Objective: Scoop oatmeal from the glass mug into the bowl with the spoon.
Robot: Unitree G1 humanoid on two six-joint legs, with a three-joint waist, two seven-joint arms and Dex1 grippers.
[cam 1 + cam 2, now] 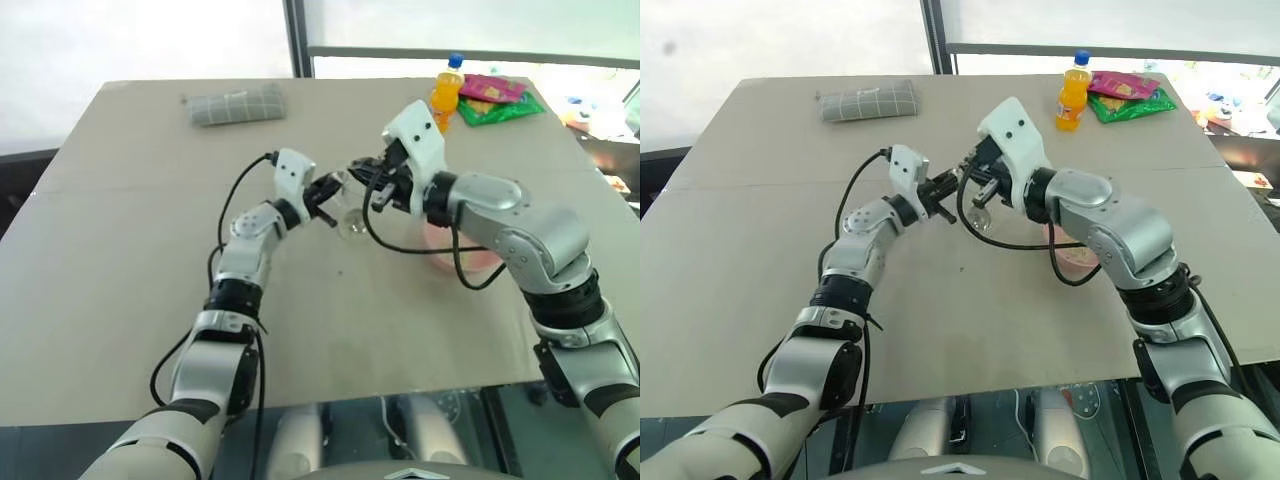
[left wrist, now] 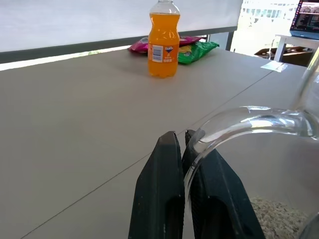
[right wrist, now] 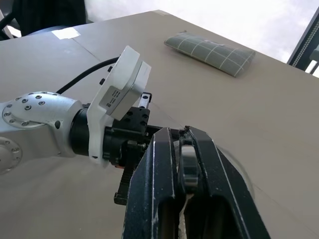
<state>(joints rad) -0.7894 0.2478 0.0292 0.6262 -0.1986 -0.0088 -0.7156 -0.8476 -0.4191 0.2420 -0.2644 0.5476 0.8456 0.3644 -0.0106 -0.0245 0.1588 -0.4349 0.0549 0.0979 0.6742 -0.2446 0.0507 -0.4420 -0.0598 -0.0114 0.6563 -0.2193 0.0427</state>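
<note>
Near the middle of the table [image 1: 150, 300], your two grippers meet over the glass mug [image 1: 351, 222]. Your left gripper [image 2: 180, 149] has its two black fingers pressed together on the mug's clear handle, which curves away beside them in the left wrist view; the mug stands on the table surface, and you can see the oatmeal [image 2: 279, 219] as a pale flaky heap inside it, low against the glass wall. Your right gripper [image 3: 185, 137] comes in from the other side, pointing toward the left one, and its fingers are closed on the spoon [image 3: 188, 167], whose shiny metal shows between the two black pads in the right wrist view. From the head views the spoon's far end is hard to make out among the fingers and cable, so you cannot tell whether it reaches into the mug or sits just above its mouth. Just behind your right forearm, the pink bowl [image 1: 1075, 255] rests on the table, partly hidden by the arm and its black cable. Farther back, near the table's far right edge, the orange bottle [image 1: 1072, 92] with a blue cap stands upright, with pink and green snack packets [image 1: 1125, 95] lying just beside it. Toward the far left, a grey checked cloth [image 1: 238, 104] lies folded flat, well apart from everything else.
</note>
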